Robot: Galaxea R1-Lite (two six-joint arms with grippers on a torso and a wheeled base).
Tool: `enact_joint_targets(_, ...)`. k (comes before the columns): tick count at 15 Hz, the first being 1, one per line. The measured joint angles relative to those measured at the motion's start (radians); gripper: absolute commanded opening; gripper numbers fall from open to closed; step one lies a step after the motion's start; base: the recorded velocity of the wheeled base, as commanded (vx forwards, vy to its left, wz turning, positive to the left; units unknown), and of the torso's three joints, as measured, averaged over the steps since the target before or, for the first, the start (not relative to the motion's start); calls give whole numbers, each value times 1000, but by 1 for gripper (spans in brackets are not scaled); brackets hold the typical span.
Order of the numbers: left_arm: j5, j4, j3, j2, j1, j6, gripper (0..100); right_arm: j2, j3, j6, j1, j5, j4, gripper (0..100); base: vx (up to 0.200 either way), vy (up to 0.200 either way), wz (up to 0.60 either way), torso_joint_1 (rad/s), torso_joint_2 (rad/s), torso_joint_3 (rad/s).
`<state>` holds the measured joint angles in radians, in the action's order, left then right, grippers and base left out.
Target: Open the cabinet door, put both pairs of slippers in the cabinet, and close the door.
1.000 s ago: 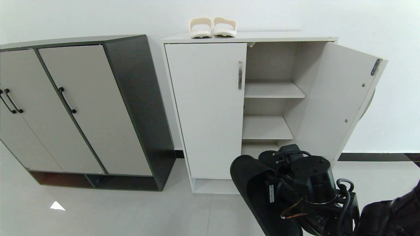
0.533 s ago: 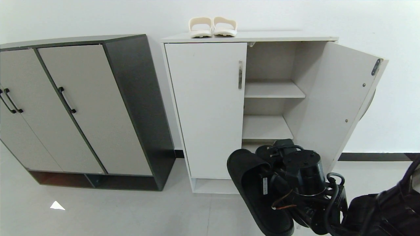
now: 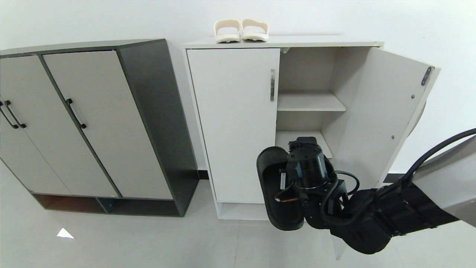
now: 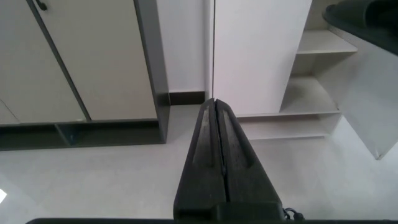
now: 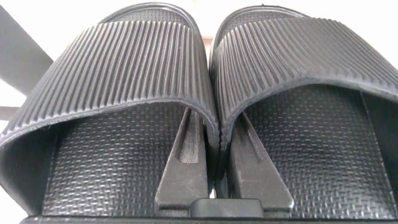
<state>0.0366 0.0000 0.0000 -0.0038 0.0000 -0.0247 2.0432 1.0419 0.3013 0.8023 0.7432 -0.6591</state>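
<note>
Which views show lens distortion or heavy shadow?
Head view: wide-angle look-down, verticals of the grey cabinet and white cabinet splay toward the top; light even. Right wrist view: black slippers crowd the lens, dark under the straps around the right hand. Left wrist view: flat light, no glare.

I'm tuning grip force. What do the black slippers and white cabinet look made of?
The black slippers look like soft moulded foam or rubber, matte: ribbed straps, diamond-textured footbeds. The white cabinet is probably laminated board, smooth, matte: thin flat panels, screw heads on its open door.

Head camera high before white cabinet (image 3: 234,126), left wrist low before it, right wrist against black slippers (image 5: 143,74).
</note>
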Motion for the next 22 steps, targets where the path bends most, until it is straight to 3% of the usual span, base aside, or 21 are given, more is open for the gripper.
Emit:
enact_joint_targets(3,-1,1,0,0,0,0,0,21,19,0,4,33,-3,0,0,-200,0,2,2,2)
enact_joint_targets(11,0,0,0,0,-1,0,0,59,71,-3,1,31,-7,0,0,0,0,0,0,0)
enact_joint_targets(22,0,0,0,1,0,2,0,132,102,-3,-83,37,-27,0,0,0,0,0,0,0)
